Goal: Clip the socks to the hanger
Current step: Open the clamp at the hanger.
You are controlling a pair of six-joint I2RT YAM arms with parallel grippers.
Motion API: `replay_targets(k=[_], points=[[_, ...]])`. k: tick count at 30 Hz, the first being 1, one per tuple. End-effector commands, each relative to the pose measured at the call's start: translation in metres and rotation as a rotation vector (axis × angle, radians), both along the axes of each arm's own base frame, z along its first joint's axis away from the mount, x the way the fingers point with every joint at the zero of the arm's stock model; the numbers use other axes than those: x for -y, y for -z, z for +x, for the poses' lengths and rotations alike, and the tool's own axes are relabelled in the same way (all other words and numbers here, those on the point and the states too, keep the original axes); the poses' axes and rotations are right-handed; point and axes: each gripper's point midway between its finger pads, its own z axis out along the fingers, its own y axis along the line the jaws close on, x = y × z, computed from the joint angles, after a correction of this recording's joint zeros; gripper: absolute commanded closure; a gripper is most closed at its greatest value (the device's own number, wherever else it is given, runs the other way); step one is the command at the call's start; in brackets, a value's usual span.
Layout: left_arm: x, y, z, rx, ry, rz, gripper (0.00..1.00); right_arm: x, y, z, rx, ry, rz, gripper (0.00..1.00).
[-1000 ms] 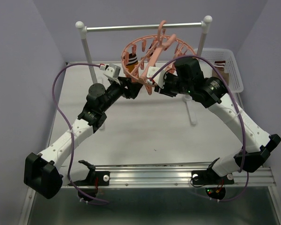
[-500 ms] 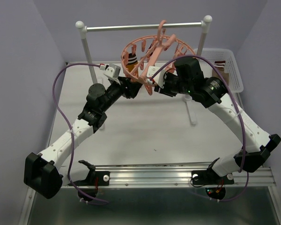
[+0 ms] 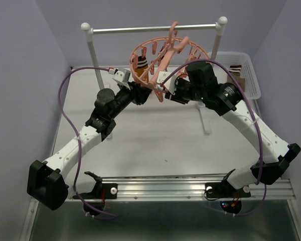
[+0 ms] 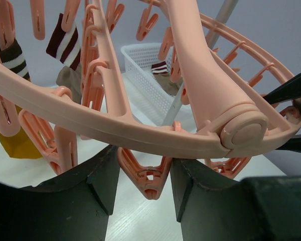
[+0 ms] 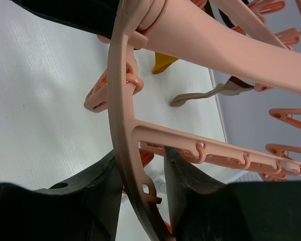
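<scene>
Top view, hanger: the hanger (image 3: 165,52) hangs by its hook from the rail stand (image 3: 155,28) at the back of the worktop (image 3: 155,135), with its ring tipped toward the arms.
Top view, socks: one clipped sock (image 3: 141,64) hangs at the ring's left side. Another is clipped to the ring too, and the rest lie in the white basket (image 3: 248,75), well apart from the ring.
Top view, arms: the left gripper (image 3: 144,90) and right gripper (image 3: 164,93) meet under the ring's near rim.
Left wrist, jaws: partly spread, one on each side of a dangling clip (image 4: 146,178) and close against it. Whether they press it cannot be told.
Left wrist, socks: two striped cuffs are pinned at upper left, and a mustard part hangs below one of them.
Right wrist, jaws: pinching the ring's rim just below the point where a spoke joins it.
Handling, hanger: judged light and rigid, but free to swing on its hook. The rim is the sound place to steady it.
Handling, clip: judged small, sprung and smooth. Squeeze squarely across its upper arms, or it may skid out sideways.
Handling, socks: judged soft, limp and light. Take one by the cuff, so that a firm doubled edge feeds into the clip's mouth.
</scene>
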Motion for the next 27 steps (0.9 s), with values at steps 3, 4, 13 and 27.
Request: replay_targets(k=[3,4,13,27], points=[[-0.002,-0.054,-0.005,0.12,-0.012,-0.094,0.46,0.001,-0.021,-0.003,0.054,-0.002,0.062,0.58],[-0.002,-0.055,-0.005,0.12,-0.016,-0.099,0.46,0.001,-0.022,-0.003,0.057,-0.002,0.064,0.58],[-0.003,-0.062,-0.009,0.135,-0.018,-0.106,0.46,0.0,-0.02,-0.003,0.054,-0.005,0.064,0.57],[-0.004,-0.066,-0.007,0.135,-0.036,-0.119,0.46,0.0,-0.018,-0.004,0.052,-0.005,0.069,0.57]])
